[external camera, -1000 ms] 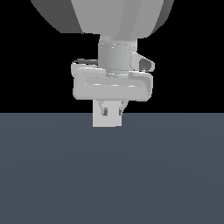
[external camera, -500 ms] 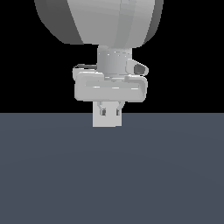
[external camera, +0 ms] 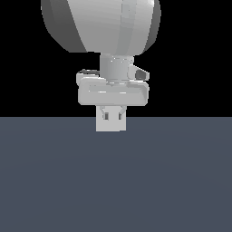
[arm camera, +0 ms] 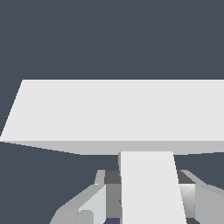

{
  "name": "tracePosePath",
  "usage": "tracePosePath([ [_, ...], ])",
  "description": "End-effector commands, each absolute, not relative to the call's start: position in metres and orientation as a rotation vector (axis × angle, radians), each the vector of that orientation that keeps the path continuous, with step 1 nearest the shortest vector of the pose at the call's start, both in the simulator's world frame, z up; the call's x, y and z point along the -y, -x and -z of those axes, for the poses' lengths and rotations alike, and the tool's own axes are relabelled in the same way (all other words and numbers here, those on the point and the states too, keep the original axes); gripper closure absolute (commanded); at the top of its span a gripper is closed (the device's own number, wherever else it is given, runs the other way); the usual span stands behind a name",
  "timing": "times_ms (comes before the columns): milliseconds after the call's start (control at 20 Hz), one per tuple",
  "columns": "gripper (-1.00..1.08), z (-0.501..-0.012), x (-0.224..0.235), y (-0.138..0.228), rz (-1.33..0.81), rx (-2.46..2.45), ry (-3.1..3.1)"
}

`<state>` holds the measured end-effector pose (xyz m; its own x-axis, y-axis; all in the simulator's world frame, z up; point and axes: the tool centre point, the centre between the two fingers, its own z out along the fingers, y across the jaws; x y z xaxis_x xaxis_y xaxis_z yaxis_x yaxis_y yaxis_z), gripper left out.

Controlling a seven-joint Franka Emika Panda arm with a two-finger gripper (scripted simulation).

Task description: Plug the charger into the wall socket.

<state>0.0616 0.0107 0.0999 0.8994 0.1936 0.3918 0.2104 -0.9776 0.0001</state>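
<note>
In the wrist view the charger (arm camera: 151, 192) is a narrow pale block held between my fingers (arm camera: 94, 203), with my gripper (arm camera: 146, 186) shut on it. Its far end meets the wall socket (arm camera: 118, 113), a much wider light-grey slab lying straight across in front of it. The socket's dots are hidden. In the exterior view my gripper (external camera: 112, 115) points down under the white hand. A pale square, the wall socket (external camera: 111, 126), stands on the floor right at the fingertips. I cannot pick out the charger there.
A flat dark grey-blue floor (external camera: 116, 181) fills the lower half of the exterior view, with black background above. The arm's large rounded link (external camera: 99, 22) hangs over the hand.
The hand has sunk slightly toward the pale square, and the arm's big link looks narrower. The square itself has not moved.
</note>
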Motion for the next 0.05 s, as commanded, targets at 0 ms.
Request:
tracePosePath([
  [0,1.08,-0.1,-0.0107,-0.0624,0.617,0.321,3.02],
])
